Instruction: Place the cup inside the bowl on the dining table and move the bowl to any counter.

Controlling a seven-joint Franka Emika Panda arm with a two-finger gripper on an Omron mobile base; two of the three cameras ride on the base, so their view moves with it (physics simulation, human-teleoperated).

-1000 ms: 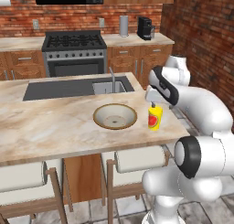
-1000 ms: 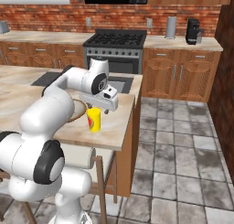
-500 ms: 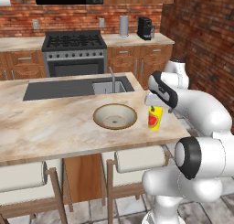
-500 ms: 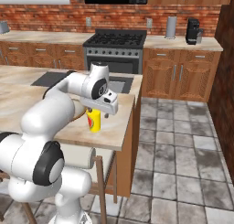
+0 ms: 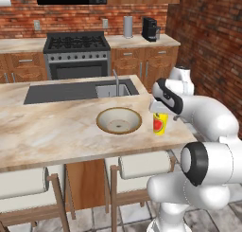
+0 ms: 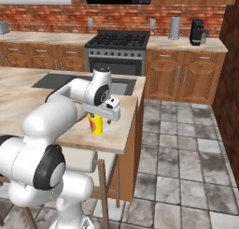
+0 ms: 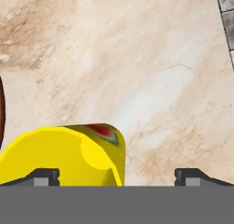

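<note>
Astride the cup's rim, wide-open jaws

cup (image 6: pixel 96 124) top hidden behind the arm, bowl (image 7: pixel 2 109) cut off at hand view's edge

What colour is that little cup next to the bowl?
The cup is bright yellow with a red watermelon-slice mark edged in green, clearest in the hand view.

Smooth yellow plastic-looking cup (image 5: pixel 160 123), matt tan bowl (image 5: pixel 119 120), polished marble-patterned dining table (image 5: pixel 52 131)
</note>
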